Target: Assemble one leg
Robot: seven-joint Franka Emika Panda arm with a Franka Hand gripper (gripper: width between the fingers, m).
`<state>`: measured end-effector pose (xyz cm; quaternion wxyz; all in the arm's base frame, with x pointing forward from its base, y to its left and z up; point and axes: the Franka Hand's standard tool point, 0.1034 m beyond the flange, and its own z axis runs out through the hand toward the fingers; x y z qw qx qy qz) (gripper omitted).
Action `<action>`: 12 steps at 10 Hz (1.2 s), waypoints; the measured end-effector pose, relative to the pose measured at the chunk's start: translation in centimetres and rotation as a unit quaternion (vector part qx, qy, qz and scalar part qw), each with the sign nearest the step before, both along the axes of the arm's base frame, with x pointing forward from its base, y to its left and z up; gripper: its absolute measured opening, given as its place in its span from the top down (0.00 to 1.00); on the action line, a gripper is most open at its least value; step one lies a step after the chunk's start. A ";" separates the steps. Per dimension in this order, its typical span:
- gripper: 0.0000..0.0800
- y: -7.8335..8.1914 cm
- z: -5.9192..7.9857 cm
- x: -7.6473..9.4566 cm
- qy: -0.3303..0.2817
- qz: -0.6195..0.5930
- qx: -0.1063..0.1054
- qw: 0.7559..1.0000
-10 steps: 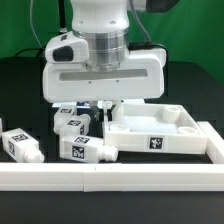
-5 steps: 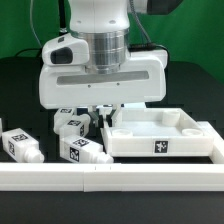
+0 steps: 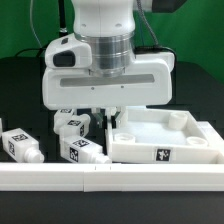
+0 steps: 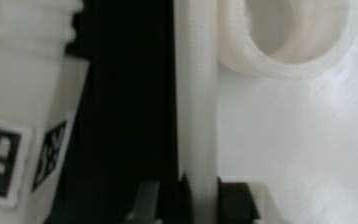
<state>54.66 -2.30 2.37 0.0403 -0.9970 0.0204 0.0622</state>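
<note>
My gripper (image 3: 108, 116) hangs low at the middle of the left side of the large white square tray (image 3: 190, 140), and its jaws straddle the tray's left wall. In the wrist view the gripper (image 4: 197, 203) has a dark finger on each side of that thin white wall (image 4: 197, 90), closed against it, with a round corner socket (image 4: 309, 40) beyond. Several white legs with black-and-white tags lie on the exterior view's left of the tray: one (image 3: 82, 150) by the front rail, one (image 3: 22, 143) further left, one (image 3: 73, 124) near the gripper. One leg (image 4: 25, 110) fills the wrist view's side.
A long white rail (image 3: 110, 176) runs along the front of the black table, close below the tray and the legs. The arm's wide white hand body (image 3: 105, 75) hides the table behind it. A green backdrop stands at the rear.
The gripper and the tray have shifted together toward the exterior view's right, and the tray has turned slightly. The leg nearest the tray has turned and shifted slightly; the other legs have not moved.
</note>
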 end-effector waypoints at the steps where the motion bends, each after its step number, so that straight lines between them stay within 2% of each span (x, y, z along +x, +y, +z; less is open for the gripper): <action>1: 0.93 -0.2 0.0 0.8 0.003 -0.001 0.001 1.000; 2: 0.93 -0.2 0.3 2.4 0.000 0.000 0.002 1.000; 3: 0.93 -0.4 0.4 2.9 -0.003 0.002 0.002 1.000; 8: 0.93 -0.2 0.1 2.8 -0.002 0.002 0.002 1.000; 10: 0.93 0.2 -0.7 3.0 0.004 -0.003 0.001 1.000; 12: 0.93 0.2 -0.7 3.0 0.007 -0.006 -0.001 1.000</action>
